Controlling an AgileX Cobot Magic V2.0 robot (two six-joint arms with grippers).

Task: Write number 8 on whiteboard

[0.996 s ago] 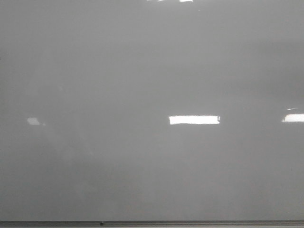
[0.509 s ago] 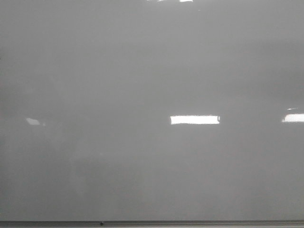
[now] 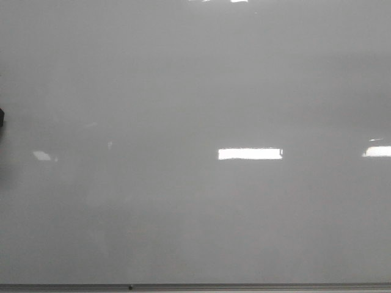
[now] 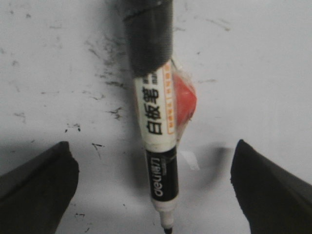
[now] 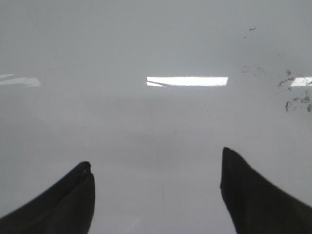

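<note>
The whiteboard (image 3: 195, 91) fills the front view, pale grey and glossy, with nothing drawn on it. The number 8 shows in no view. In the left wrist view, a whiteboard marker (image 4: 157, 146) with a white and black barrel is bound with black tape and a red piece. It points out between the fingers of my left gripper (image 4: 151, 143). The fingers stand wide apart and do not touch it. Its black tip (image 4: 167, 228) is over a white surface (image 4: 253, 58). My right gripper (image 5: 156, 157) is open and empty over the bare board (image 5: 156, 44).
A thin grey metal edge (image 3: 244, 286) runs along the board's bottom. Bright light reflections (image 3: 250, 154) lie on the board. A dark shape (image 3: 1, 119) shows at the far left edge. Black ink smudges (image 4: 105, 83) mark the surface by the marker, and others (image 5: 295, 92) show in the right wrist view.
A dark shape has come into the front view at its far left edge. The board itself has gained no mark.
</note>
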